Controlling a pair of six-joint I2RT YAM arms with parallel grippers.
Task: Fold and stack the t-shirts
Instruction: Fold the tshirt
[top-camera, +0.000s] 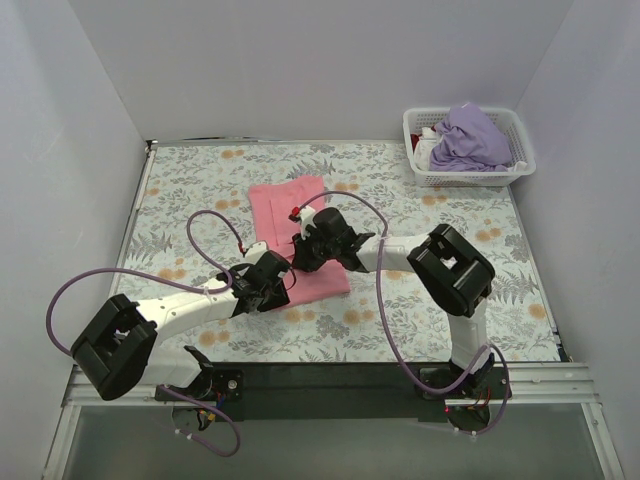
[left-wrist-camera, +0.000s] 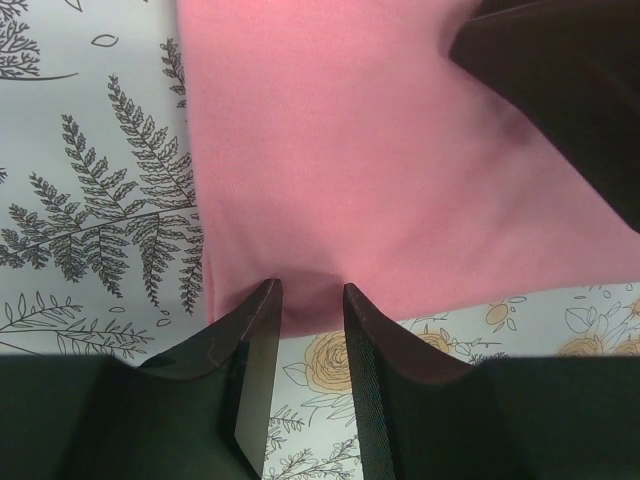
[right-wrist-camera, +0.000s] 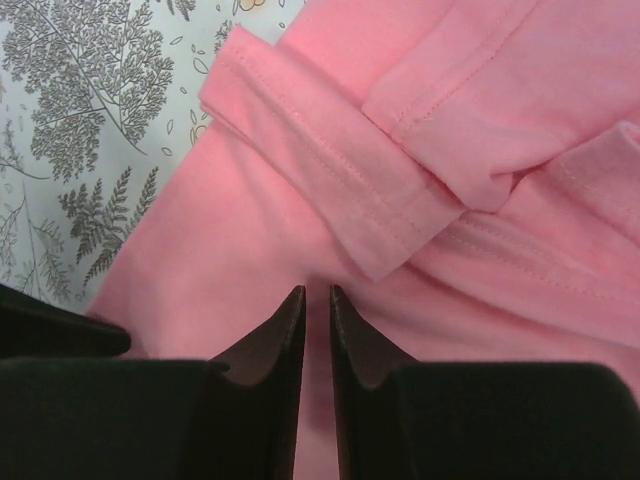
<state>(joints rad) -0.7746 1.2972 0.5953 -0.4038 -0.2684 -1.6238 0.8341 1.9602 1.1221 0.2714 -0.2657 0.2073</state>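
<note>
Between R fingers (right-wrist-camera: 292, 308), salmon shirt (top-camera: 285, 205) is being pinched, prob. for folding.

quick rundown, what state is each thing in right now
tablecloth: spread flat
basket: upright, holding clothes
pink t-shirt: partly folded, lying on the tablecloth, sleeve turned in
purple t-shirt: crumpled, unfolded, in the basket
left gripper: jaws slightly apart at the pink t-shirt's edge, grip unclear
right gripper: nearly closed, pinching the pink t-shirt
</note>
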